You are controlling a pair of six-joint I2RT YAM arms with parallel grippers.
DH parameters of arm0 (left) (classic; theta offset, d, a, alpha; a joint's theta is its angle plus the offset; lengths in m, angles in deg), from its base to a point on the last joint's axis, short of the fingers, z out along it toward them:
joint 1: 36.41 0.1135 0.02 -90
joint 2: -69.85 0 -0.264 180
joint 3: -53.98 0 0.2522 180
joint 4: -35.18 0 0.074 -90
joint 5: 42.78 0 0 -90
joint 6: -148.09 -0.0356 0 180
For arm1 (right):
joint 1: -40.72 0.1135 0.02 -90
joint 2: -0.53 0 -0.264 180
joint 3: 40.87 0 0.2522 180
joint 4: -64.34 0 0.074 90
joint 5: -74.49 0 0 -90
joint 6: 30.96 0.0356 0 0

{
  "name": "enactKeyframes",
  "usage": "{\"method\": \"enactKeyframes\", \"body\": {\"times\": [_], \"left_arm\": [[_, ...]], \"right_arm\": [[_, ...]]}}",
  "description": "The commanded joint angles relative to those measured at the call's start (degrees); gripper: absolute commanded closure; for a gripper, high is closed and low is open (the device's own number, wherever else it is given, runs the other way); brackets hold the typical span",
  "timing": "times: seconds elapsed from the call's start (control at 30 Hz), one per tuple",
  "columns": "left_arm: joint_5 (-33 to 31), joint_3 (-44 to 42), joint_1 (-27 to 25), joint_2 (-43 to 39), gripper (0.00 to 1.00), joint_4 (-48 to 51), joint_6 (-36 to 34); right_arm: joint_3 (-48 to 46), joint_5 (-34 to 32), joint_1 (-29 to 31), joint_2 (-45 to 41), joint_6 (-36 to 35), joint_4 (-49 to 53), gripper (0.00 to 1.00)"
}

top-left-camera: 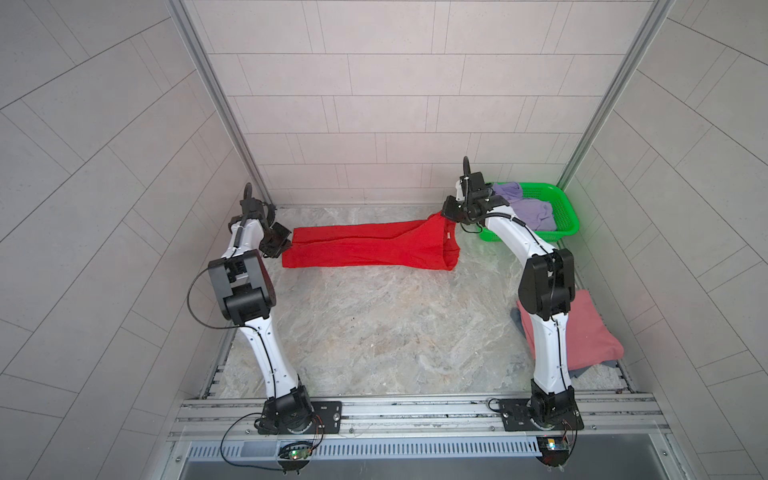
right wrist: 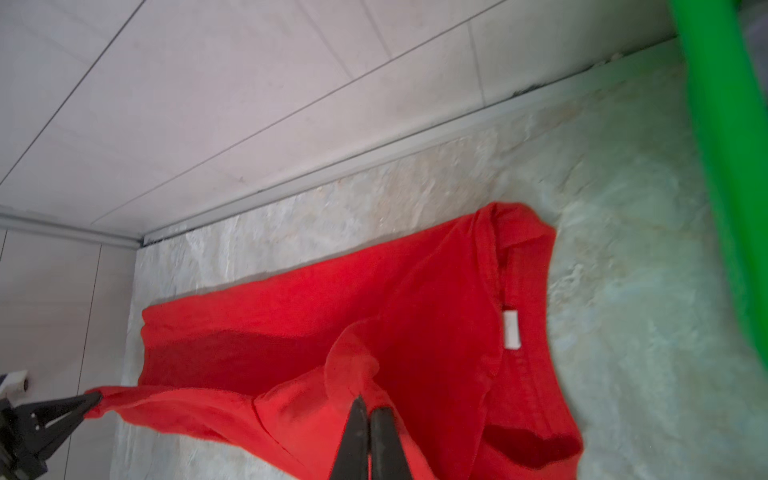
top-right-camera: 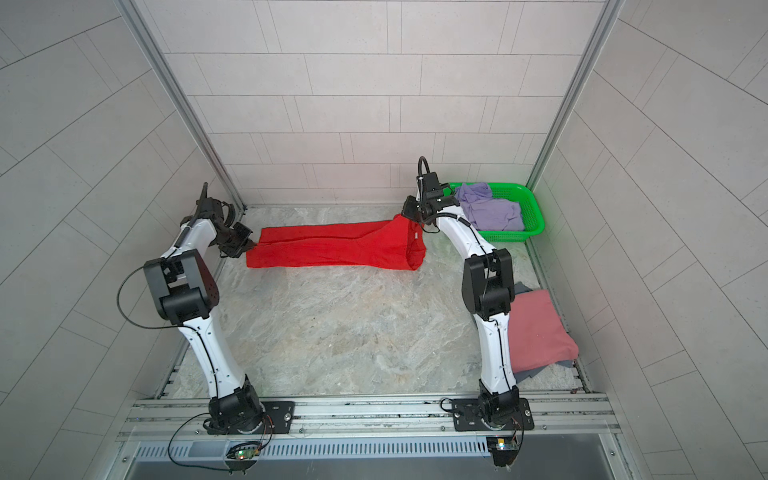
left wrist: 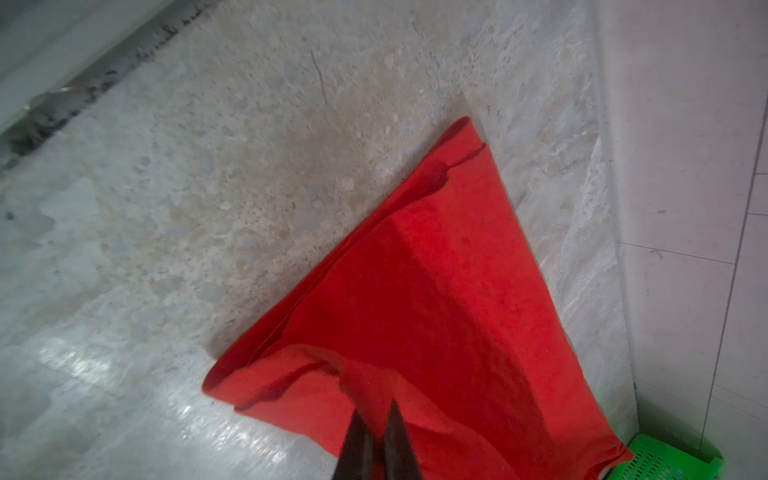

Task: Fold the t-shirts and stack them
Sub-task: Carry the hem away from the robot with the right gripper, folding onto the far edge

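Observation:
The bright red t-shirt (top-left-camera: 365,245) (top-right-camera: 332,247) lies stretched in a long band across the far part of the marble table. My left gripper (top-left-camera: 286,246) (top-right-camera: 250,246) (left wrist: 376,409) is shut on its left end, a little above the table. My right gripper (top-left-camera: 444,215) (top-right-camera: 402,215) (right wrist: 369,405) is shut on a raised fold of the red cloth (right wrist: 332,316) near the collar, which carries a white label. A dusty pink t-shirt (top-left-camera: 590,328) (top-right-camera: 536,328) lies folded at the near right on a grey-blue one (top-left-camera: 607,364) (top-right-camera: 524,375). A lavender t-shirt (top-left-camera: 532,212) (top-right-camera: 486,208) sits crumpled in the basket.
A green mesh basket (top-left-camera: 567,208) (top-right-camera: 534,208) (right wrist: 723,124) stands in the far right corner, just behind my right arm. Tiled walls close the table at the back and on both sides. A metal rail (top-left-camera: 415,409) runs along the front edge.

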Motion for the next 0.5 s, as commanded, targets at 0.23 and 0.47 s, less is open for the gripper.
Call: {"method": "enactKeyframes", "body": {"times": [0.23, 0.47], "left_arm": [[-1.34, 16.34, -0.99, 9.85, 0.53, 6.05, 1.07], [-4.88, 16.27, -0.97, 7.07, 0.47, 6.28, -1.05]], "right_arm": [[14.48, 5.06, -2.23, 13.39, 0.73, -0.53, 0.66], [6.23, 4.25, -3.30, 7.21, -1.44, -0.56, 0.83]]}}
